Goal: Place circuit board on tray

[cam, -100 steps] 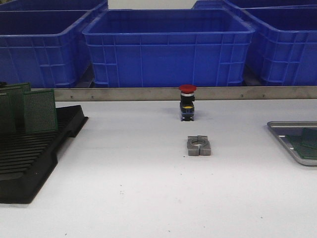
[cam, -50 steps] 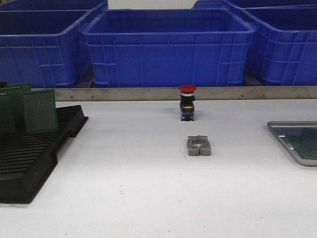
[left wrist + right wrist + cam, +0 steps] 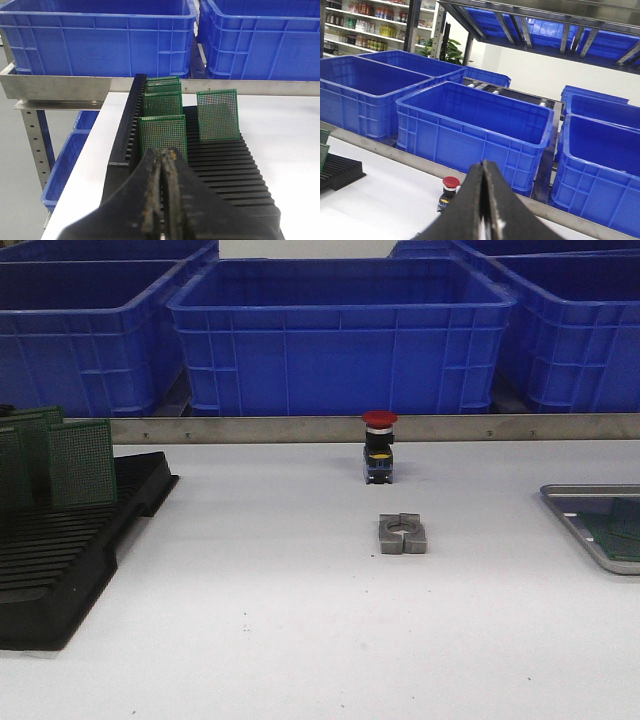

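The grey metal tray (image 3: 590, 489) lies at the table's right edge, cut off by the front view, with a green circuit board (image 3: 625, 530) lying in it. Several more green circuit boards (image 3: 83, 462) stand upright in the black slotted rack (image 3: 60, 560) at the left. Neither gripper shows in the front view. In the left wrist view my left gripper (image 3: 163, 155) is shut and empty, just short of the nearest standing board (image 3: 162, 132) in the rack (image 3: 225, 165). My right gripper (image 3: 483, 167) is shut and empty, above the table.
A red-capped push button (image 3: 378, 447) and a grey metal clamp block (image 3: 402, 534) stand mid-table. Blue plastic bins (image 3: 340, 335) line the back behind a metal rail (image 3: 300, 428). The button (image 3: 451, 182) also shows in the right wrist view. The table's left edge is beside the rack.
Nothing has visibly moved.
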Motion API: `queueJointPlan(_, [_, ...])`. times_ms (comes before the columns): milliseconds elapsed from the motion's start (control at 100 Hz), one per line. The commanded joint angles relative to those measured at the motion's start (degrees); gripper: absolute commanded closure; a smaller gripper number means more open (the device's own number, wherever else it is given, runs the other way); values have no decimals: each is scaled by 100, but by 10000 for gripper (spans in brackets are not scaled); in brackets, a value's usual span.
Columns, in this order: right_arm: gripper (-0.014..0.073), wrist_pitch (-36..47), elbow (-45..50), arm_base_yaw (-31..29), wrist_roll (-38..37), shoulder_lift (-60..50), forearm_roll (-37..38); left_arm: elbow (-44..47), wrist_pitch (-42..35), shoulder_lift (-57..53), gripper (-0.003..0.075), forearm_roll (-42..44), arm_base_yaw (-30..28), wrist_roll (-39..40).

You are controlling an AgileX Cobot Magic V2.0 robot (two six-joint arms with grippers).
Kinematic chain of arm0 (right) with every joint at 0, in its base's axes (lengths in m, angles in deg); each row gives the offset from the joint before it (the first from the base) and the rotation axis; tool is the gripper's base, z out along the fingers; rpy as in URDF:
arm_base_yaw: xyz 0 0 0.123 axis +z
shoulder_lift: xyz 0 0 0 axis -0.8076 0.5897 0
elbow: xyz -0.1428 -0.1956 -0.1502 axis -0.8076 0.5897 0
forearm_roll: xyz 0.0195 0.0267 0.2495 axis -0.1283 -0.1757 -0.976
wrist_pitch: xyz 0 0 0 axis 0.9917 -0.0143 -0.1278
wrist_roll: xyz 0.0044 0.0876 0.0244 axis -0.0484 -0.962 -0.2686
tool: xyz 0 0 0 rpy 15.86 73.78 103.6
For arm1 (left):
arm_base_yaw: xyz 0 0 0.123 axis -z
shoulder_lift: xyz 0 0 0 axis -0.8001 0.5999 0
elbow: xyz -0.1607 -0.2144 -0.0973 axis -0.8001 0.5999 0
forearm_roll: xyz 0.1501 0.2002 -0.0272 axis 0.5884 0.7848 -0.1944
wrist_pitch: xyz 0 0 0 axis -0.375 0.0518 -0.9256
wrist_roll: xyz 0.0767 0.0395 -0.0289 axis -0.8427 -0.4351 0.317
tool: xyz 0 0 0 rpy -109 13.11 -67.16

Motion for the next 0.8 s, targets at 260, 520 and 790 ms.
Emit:
queueJointPlan(260, [654,1251,23,111,16,-69,541,114,-445,-158,741,-8,-3,8])
queueJointPlan(520, [654,2332,754,99,-3711,-69,4538,114,-445,-158,741,-8,-3,8])
queueJointPlan(790, [654,1959,1749,-360,-7082,-118,7121,114,-445,-158,741,-8,-3,8])
